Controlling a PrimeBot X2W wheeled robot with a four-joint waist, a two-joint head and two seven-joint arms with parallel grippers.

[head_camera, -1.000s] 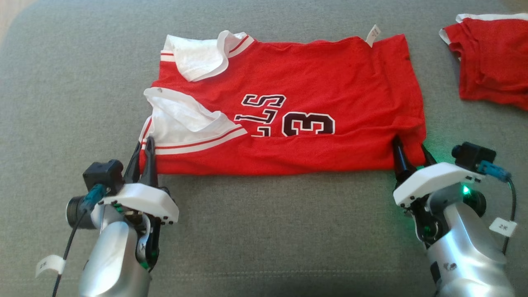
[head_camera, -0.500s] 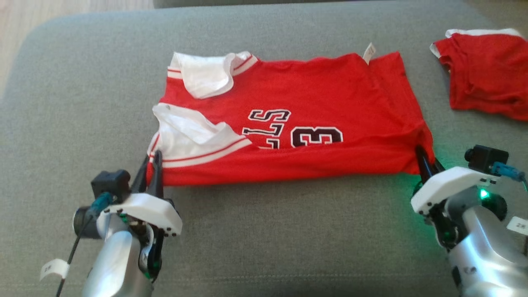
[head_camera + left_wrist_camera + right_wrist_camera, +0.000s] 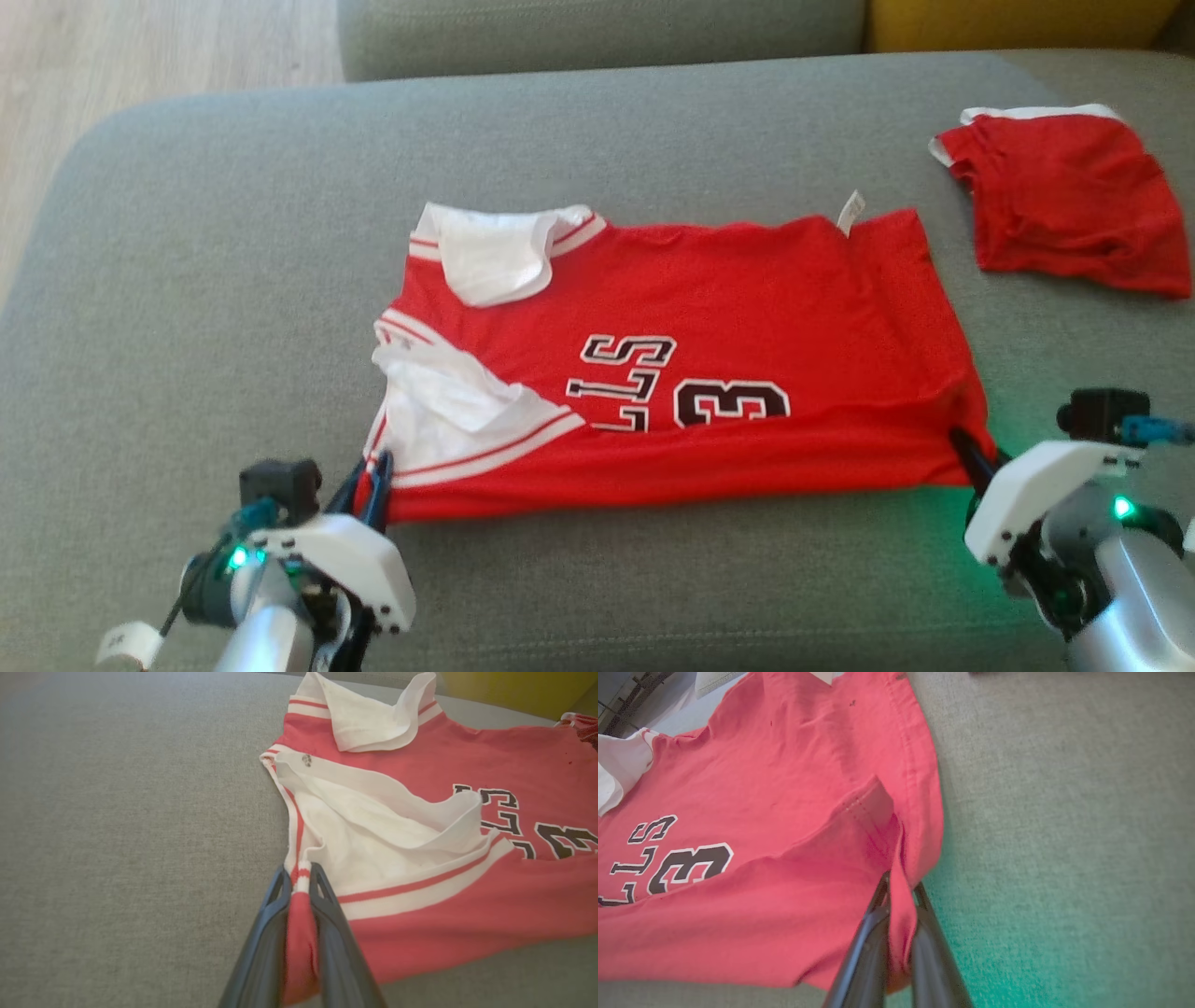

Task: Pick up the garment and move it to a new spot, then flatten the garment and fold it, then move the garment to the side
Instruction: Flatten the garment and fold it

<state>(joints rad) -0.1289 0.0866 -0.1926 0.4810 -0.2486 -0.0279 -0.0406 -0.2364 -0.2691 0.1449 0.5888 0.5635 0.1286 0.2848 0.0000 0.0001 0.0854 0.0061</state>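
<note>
The garment (image 3: 709, 336) is a red jersey with white trim and black lettering, lying folded lengthwise on the grey cushion (image 3: 187, 280). My left gripper (image 3: 373, 471) is shut on its near left corner, where the red and white striped edge (image 3: 301, 877) shows pinched between the dark fingers (image 3: 327, 914). My right gripper (image 3: 966, 448) is shut on the near right corner, and in the right wrist view the red hem (image 3: 899, 891) runs down between its fingers (image 3: 873, 933). The jersey's near edge lifts slightly at both pinched corners.
A second red cloth (image 3: 1064, 201) with a white edge lies crumpled at the far right of the cushion. A pale wooden floor (image 3: 140, 47) shows past the cushion's rounded left end. A yellow cushion (image 3: 1008, 23) sits behind at the top right.
The head camera has tilted, so the whole scene sits lower in the picture. My right gripper has closed on the jersey's right corner. The left gripper keeps its hold.
</note>
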